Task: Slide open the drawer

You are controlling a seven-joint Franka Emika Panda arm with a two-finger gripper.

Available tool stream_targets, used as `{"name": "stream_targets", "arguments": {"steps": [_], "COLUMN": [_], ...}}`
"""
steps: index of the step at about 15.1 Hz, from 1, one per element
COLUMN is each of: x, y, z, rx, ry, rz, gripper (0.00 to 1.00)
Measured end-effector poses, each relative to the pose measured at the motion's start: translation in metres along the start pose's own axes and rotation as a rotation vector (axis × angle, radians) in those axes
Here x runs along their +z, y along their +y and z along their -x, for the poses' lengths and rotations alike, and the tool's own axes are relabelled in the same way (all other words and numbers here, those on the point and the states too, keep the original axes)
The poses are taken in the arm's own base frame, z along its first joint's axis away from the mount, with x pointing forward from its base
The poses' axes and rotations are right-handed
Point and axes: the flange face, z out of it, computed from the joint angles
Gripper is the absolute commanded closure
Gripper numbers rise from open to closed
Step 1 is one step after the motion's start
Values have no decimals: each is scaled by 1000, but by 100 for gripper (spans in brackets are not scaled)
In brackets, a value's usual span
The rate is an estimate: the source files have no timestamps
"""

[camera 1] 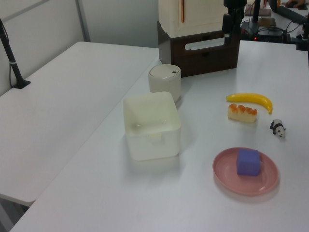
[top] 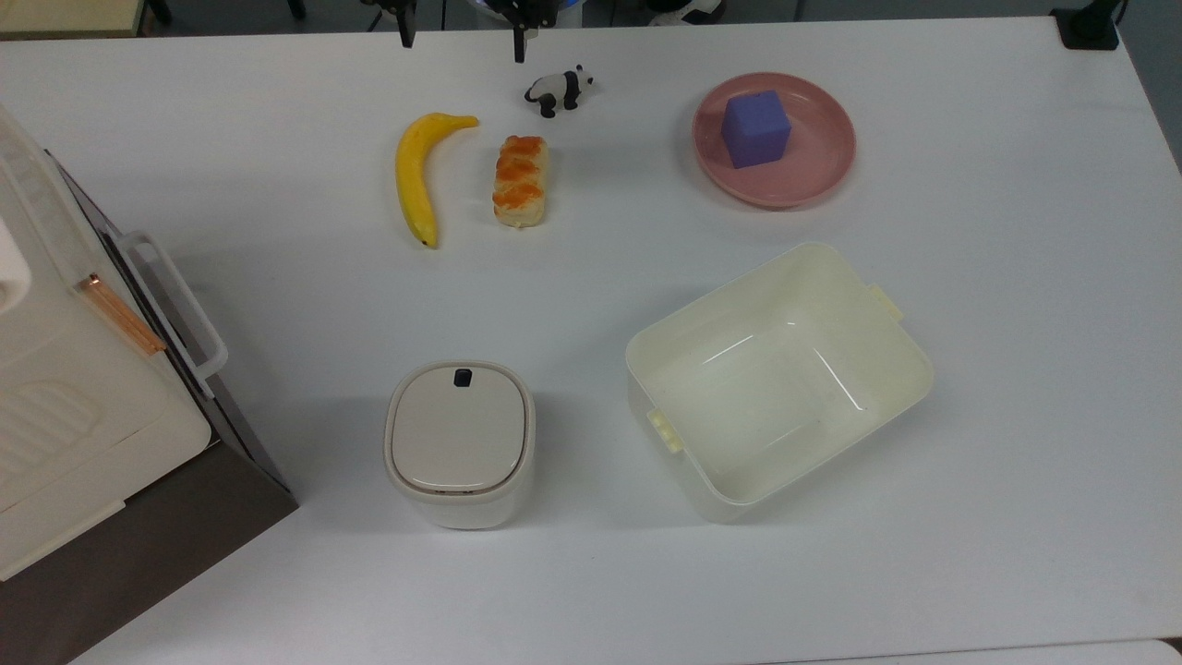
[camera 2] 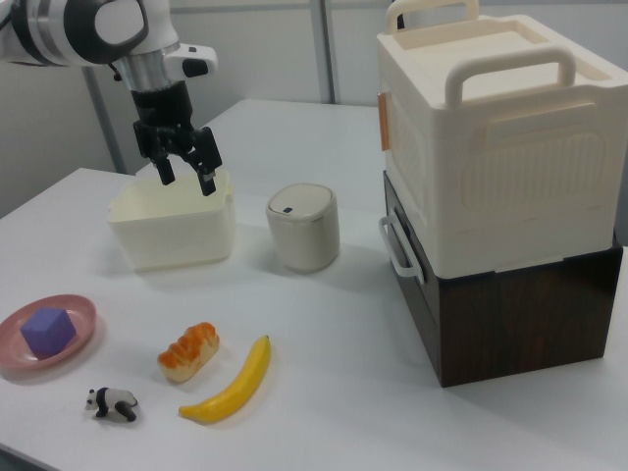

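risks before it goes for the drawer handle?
1. The gripper hangs open, high and far from the drawer; its path may clip the lidded bin.
2. The white handle sits just under the cream appliance, so a high approach could hit it.
3. A skewed pull might shift the cabinet.

On the table [top: 970,554] there is one banana [top: 415,175], one bread roll [top: 521,181], one toy panda [top: 560,90], one pink plate [top: 813,175] bearing one purple cube [top: 756,128], one open cream bin [top: 777,377] and one small lidded container [top: 460,443]. At the table's edge stands one dark brown cabinet [camera 2: 520,304] with, as far as can be made out, one drawer [camera 2: 407,257], and one cream-white appliance [camera 2: 491,147] on top.
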Motion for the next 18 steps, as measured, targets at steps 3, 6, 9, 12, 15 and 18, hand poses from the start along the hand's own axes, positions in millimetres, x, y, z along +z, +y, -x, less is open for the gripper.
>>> {"name": "stream_targets", "arguments": {"steps": [3,6,9,12,15,18], "x": [0,-1,-2,-6,-7,-7], "y": [1,1,1,1,1,0], "z": [2,5,5,5,5,5], "rx": [0,0,0,0,-16,-113], "ry": [-16,-25,-25,-15,-12,-12], "rz": [2,3,3,2,1,1], "gripper": [0,0,0,0,0,0]}}
